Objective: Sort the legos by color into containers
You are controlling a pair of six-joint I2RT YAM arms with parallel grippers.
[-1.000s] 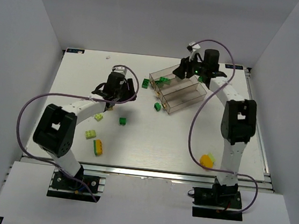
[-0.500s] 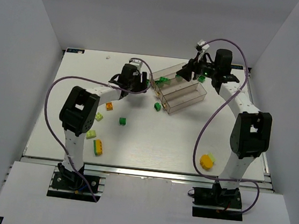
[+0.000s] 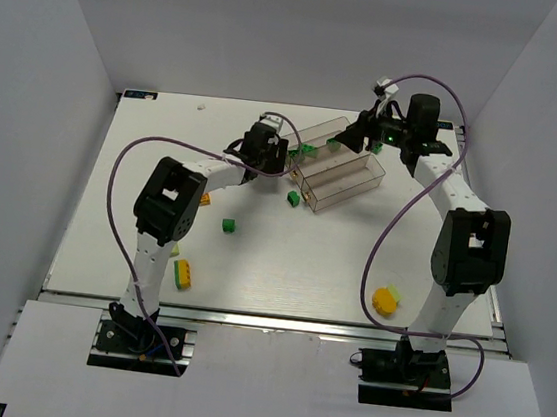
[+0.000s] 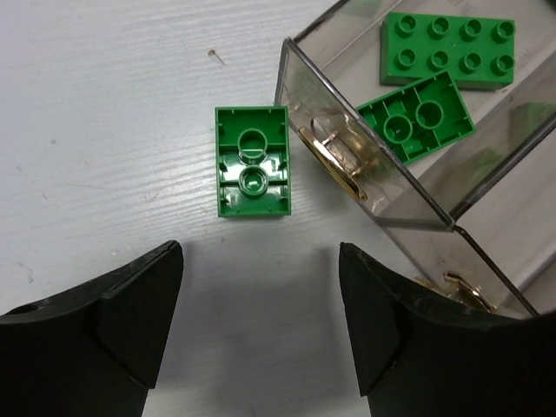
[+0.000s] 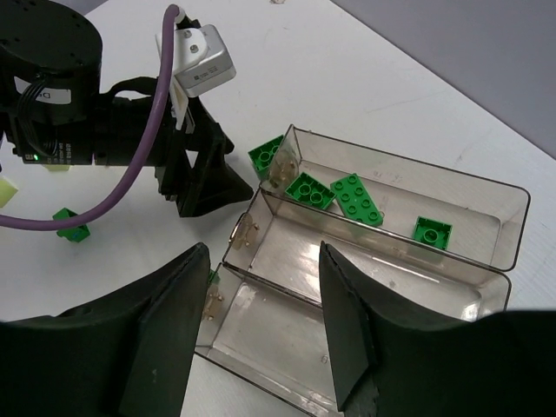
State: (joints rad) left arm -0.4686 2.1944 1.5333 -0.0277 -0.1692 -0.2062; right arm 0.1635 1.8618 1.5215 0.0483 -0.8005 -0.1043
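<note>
The containers are three clear brownish troughs joined as one tray [image 3: 347, 190], also in the right wrist view [image 5: 512, 217]. Three green legos lie in its far trough [image 5: 310, 189] [image 5: 354, 198] [image 5: 432, 232]. One green lego [image 4: 252, 174] lies upside down on the table, touching the tray's left end wall [image 4: 365, 174]. My left gripper [image 4: 261, 304] is open and empty, low over the table just short of this lego, also in the top view [image 3: 268, 153]. My right gripper [image 5: 265, 287] is open and empty, hovering above the middle and near troughs, which hold nothing.
Loose legos lie on the table: green ones [image 3: 294, 198] [image 3: 228, 225], an orange one [image 3: 202, 198], a yellow and green stack [image 3: 182, 274] at the front left, and an orange-yellow one [image 3: 385, 299] by the right arm. The left arm hides part of the left side.
My left arm has swung a little right, closer to the tray's left end. My right gripper has shifted a little right and up above the tray.
</note>
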